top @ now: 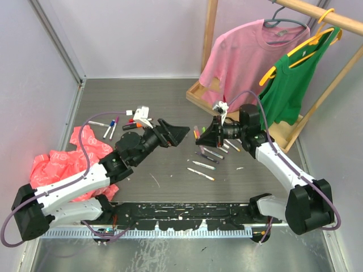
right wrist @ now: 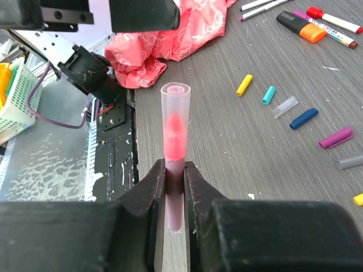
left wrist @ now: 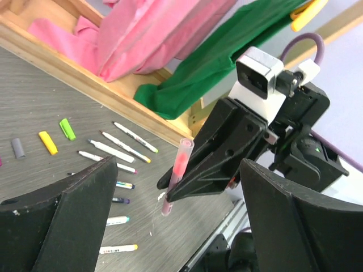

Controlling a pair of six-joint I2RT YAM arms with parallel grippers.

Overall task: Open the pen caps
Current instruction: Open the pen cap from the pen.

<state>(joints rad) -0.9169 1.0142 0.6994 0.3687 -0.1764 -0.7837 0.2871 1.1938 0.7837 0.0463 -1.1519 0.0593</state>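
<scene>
My right gripper (top: 207, 132) (right wrist: 174, 167) is shut on a pink pen with its translucent cap (right wrist: 175, 127) on and holds it upright above the table. The cap also shows in the left wrist view (left wrist: 177, 170). My left gripper (top: 180, 133) (left wrist: 178, 170) is open and empty, its two fingers just short of the right gripper's tip, not touching the cap. Several slim white pens (top: 207, 154) (left wrist: 113, 152) lie under the right arm. Loose pen caps lie on the table: yellow (right wrist: 244, 85), teal (right wrist: 268, 94), blue (right wrist: 303, 118), purple (right wrist: 336, 136), green (left wrist: 67, 128).
More pens (top: 110, 127) and a thick orange-black marker (right wrist: 300, 26) lie at the back left. A crumpled pink-red bag (top: 62, 164) sits by the left arm. A wooden clothes rack (top: 210, 34) with a pink shirt (top: 244, 56) and green top (top: 295, 79) stands back right.
</scene>
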